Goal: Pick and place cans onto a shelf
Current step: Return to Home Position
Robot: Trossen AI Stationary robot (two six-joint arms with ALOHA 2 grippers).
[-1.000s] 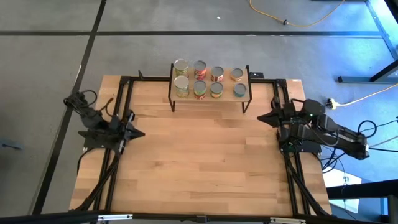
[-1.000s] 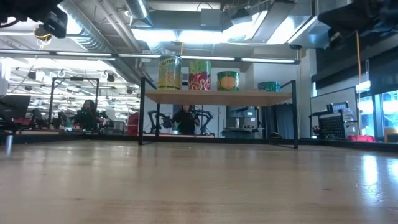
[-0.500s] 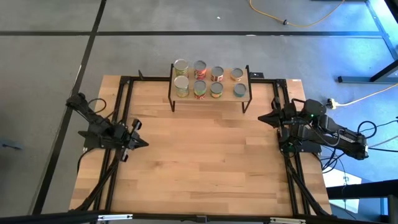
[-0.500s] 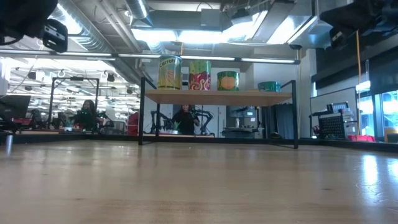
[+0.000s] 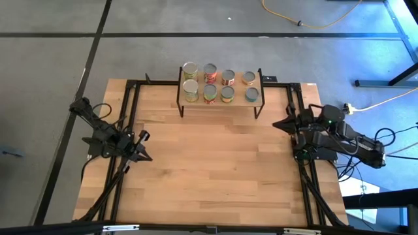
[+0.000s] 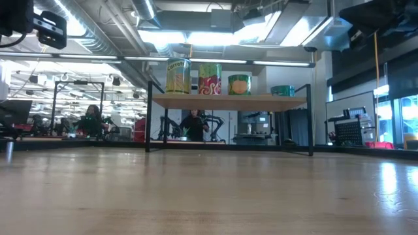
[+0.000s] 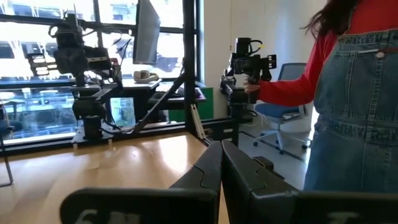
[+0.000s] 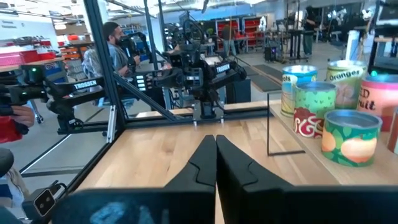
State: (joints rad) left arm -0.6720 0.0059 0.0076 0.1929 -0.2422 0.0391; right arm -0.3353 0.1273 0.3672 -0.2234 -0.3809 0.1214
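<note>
Several cans [image 5: 209,93] stand upright in two rows on the top board of the shelf [image 5: 238,85] at the table's far middle. In the low view the cans [image 6: 209,78] stand on the board [image 6: 228,101], which rests on thin black legs. The right wrist view shows some of the cans [image 8: 350,137] close by. My left gripper [image 5: 148,156] is shut and empty over the table's left side; it also shows in the left wrist view [image 7: 221,144]. My right gripper [image 5: 275,124] is shut and empty at the table's right side, near the shelf's right end; it also shows in the right wrist view [image 8: 216,138].
The bare wooden table top [image 5: 215,163] spreads between the two arms. Black frame rails [image 5: 130,104] run along the table's left and right sides. A person in a red top and denim [image 7: 354,93] stands beyond the table in the left wrist view.
My left gripper has swung toward the table's near edge and turned, so that it now points slanting toward the near right. Its fingers stay shut. The cans and the shelf have kept still.
</note>
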